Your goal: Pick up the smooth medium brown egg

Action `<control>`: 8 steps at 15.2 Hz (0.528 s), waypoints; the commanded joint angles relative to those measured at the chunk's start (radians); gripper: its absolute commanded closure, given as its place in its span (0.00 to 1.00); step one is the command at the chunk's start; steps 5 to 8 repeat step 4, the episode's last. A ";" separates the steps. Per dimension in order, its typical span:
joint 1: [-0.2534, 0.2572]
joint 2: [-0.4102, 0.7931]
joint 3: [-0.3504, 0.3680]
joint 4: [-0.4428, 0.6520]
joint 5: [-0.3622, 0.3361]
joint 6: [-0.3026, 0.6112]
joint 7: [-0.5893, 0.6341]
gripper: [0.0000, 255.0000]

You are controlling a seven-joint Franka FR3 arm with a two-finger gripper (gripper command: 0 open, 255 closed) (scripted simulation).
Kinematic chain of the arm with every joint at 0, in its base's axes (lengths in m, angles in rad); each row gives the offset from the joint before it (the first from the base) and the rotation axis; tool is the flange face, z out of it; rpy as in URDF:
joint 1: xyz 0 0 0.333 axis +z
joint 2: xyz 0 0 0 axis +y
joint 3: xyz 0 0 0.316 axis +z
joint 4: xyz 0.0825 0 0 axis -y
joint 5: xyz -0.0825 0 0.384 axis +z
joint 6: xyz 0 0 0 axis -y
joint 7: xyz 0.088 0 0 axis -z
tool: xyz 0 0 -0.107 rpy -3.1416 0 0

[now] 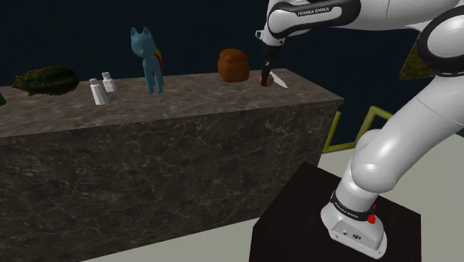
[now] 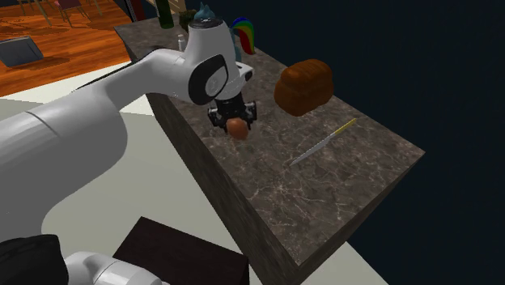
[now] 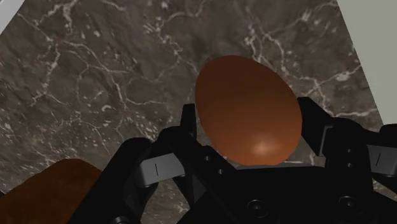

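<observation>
Along the worktop in the shoulder view you see a blue pony figure, a brown rounded object, then the gripper near that view's right end, its load barely visible. Your wrist view settles it: both fingers clamp the brown egg. Whether the egg clears the worktop is hard to tell.

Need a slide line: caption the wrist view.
Black two-finger pincer clasps smooth brown egg over dark veined stone countertop.
</observation>
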 commanded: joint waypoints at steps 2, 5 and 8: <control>0.001 0.005 0.001 0.046 0.003 -0.041 -0.004 1.00; 0.001 0.005 0.001 0.048 0.003 -0.043 -0.005 1.00; 0.001 0.005 0.001 0.048 0.003 -0.043 -0.005 1.00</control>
